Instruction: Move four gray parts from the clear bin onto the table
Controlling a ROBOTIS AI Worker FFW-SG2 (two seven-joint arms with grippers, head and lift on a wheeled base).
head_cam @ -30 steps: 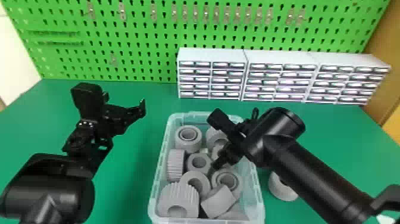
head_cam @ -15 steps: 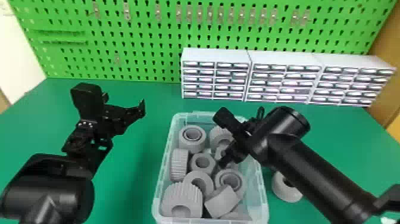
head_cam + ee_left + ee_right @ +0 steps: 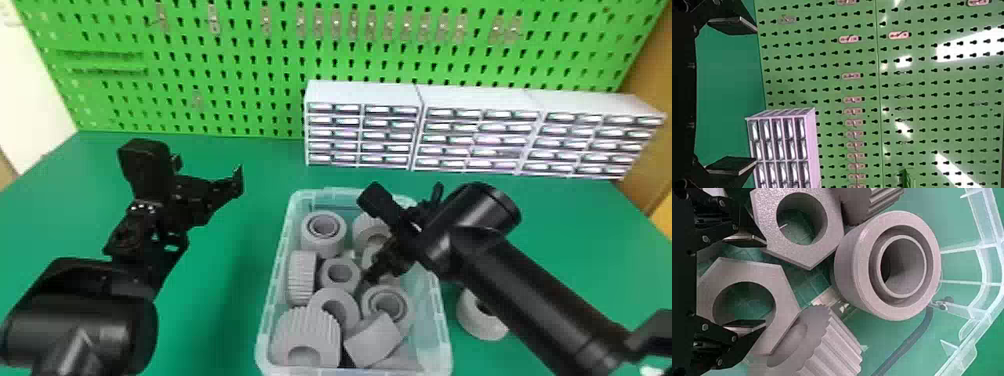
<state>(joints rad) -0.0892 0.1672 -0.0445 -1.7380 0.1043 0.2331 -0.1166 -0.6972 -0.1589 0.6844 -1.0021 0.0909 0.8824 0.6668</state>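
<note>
The clear bin (image 3: 277, 280) holds several gray parts, among them a ribbed part (image 3: 305, 332) and a ringed round part (image 3: 322, 232). One gray part (image 3: 472, 317) rests on the table, right of the bin. My right gripper (image 3: 367, 280) reaches down into the bin among the parts. In the right wrist view my right gripper (image 3: 765, 283) is open, with one finger over the hole of a hexagonal part (image 3: 783, 301) and the other beside a second hexagonal part (image 3: 764, 211). My left gripper (image 3: 210, 172) stays over the table, left of the bin; my left gripper (image 3: 756, 95) is open and holds nothing.
White drawer cabinets (image 3: 362, 92) line the back of the green table (image 3: 220, 310), in front of a green pegboard (image 3: 260, 60). The right forearm (image 3: 540, 295) passes over the table beside the bin's right wall.
The bin and background have shifted slightly sideways in the head view. Relative to the bin, the right gripper has hardly moved. The left arm has kept its place.
</note>
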